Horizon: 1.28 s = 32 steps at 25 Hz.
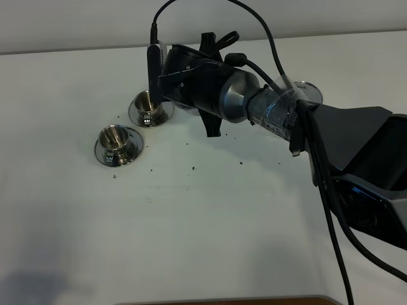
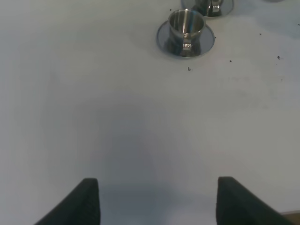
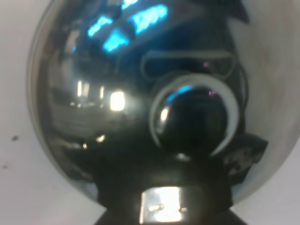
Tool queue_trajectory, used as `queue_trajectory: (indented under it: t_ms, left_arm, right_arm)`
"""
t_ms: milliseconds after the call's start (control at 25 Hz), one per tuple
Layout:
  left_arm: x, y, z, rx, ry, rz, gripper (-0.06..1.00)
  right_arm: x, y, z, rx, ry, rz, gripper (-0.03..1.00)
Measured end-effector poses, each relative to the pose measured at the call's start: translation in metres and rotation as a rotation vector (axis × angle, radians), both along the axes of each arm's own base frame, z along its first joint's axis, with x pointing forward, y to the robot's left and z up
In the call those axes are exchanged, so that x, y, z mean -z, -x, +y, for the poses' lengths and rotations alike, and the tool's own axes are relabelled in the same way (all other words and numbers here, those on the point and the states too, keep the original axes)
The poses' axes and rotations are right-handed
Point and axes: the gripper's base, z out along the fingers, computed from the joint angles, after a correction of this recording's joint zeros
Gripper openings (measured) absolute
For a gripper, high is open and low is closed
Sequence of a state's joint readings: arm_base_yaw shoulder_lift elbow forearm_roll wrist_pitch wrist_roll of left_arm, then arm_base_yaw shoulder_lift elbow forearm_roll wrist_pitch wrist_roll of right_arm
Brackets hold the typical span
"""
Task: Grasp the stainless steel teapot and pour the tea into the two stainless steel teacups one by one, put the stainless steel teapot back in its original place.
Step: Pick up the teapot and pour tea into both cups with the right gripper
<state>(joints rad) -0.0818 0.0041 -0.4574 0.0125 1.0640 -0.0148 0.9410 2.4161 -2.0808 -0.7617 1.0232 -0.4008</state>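
Observation:
The stainless steel teapot (image 3: 117,93) fills the right wrist view from above, with its lid knob (image 3: 194,117) and handle mount (image 3: 161,206) close to the camera. My right gripper (image 1: 164,79) reaches across to the left, shut on the teapot, which the wrist hides in the exterior view. It hovers right beside the far teacup (image 1: 151,105) on its saucer. The near teacup (image 1: 117,141) stands on its saucer to the front left. Both cups show in the left wrist view, near (image 2: 186,29) and far (image 2: 208,5). My left gripper (image 2: 157,201) is open and empty over bare table.
The steel coaster disc (image 1: 310,89) lies at the back right, partly behind the right arm. Dark tea specks (image 1: 193,168) dot the white table (image 1: 191,229). The table's front edge (image 1: 222,300) runs along the bottom.

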Motion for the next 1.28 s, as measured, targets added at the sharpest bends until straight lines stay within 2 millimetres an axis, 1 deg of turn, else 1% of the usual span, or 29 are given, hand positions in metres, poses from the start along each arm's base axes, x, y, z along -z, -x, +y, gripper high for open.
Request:
queue_trajectory:
  t_ms: [240, 480, 800, 1080, 1280]
  left_arm:
    - [0.0, 0.0, 0.0, 0.0, 0.0, 0.0, 0.59]
    - [0.0, 0.0, 0.0, 0.0, 0.0, 0.0, 0.59]
    - [0.0, 0.0, 0.0, 0.0, 0.0, 0.0, 0.59]
    - [0.0, 0.0, 0.0, 0.0, 0.0, 0.0, 0.59]
    - [0.0, 0.0, 0.0, 0.0, 0.0, 0.0, 0.59]
  right_arm:
    - [-0.002, 0.002, 0.004, -0.027, 0.025, -0.038, 0.19]
    - [0.005, 0.003, 0.007, -0.047, 0.061, -0.06, 0.19]
    - [0.002, 0.004, 0.01, -0.074, 0.088, -0.105, 0.19]
    - [0.017, 0.004, 0.013, -0.098, 0.149, -0.132, 0.19]
    - [0.016, 0.003, 0.014, -0.108, 0.168, -0.157, 0.19]
